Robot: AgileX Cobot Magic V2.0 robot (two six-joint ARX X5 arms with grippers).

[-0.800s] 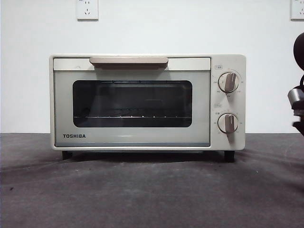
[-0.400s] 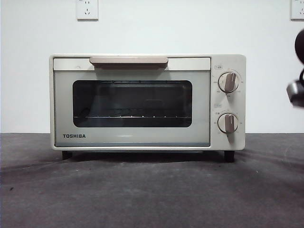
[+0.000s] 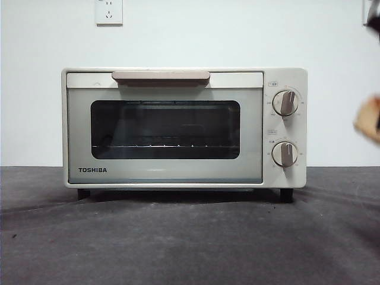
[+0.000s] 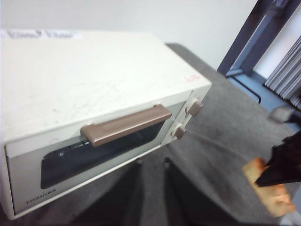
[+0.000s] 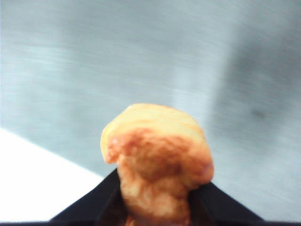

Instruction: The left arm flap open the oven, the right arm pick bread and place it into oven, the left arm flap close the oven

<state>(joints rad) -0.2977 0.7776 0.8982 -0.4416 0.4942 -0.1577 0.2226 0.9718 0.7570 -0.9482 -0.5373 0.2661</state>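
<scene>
A cream-white oven (image 3: 184,127) with dark glass window, beige handle (image 3: 161,76) and knobs (image 3: 285,103), black feet, on a grey cloth (image 3: 190,243); golden-orange bread (image 5: 157,155) between black jaws.

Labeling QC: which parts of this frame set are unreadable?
- Bread: front view, cut off by the right edge and motion-blurred.
- Right gripper: right wrist view shows only two dark jaw bases; the bread covers the tips.
- Left gripper: left wrist view, jaws dark and blurred, gap unclear.
- Oven interior: dark glass, only the rack shows.
- Knob markings: front view, too small.
</scene>
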